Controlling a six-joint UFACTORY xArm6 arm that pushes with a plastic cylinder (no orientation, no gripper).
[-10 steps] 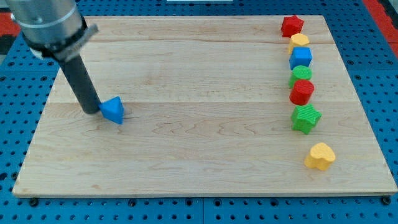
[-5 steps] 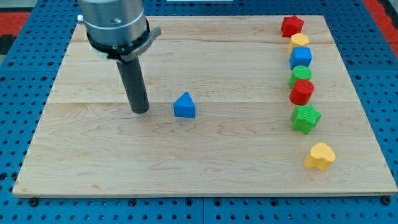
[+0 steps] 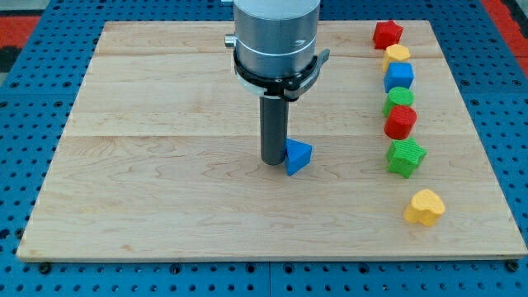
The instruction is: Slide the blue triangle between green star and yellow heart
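The blue triangle [image 3: 298, 156] lies near the middle of the wooden board [image 3: 165, 206]. My tip [image 3: 273, 162] stands right against the triangle's left side, touching it. The green star [image 3: 406, 157] sits at the view's right, and the yellow heart [image 3: 424, 207] lies below it with a small gap between them. The triangle is well to the left of that gap and a little higher.
A column of blocks runs up the right side above the green star: a red block [image 3: 401, 122], a green block [image 3: 398, 100], a blue block [image 3: 398, 77], a yellow block [image 3: 397, 55] and a red star [image 3: 387, 34]. Blue pegboard surrounds the board.
My tip has moved from the view's left to the middle. The blue triangle has slid to the right with it and has turned.
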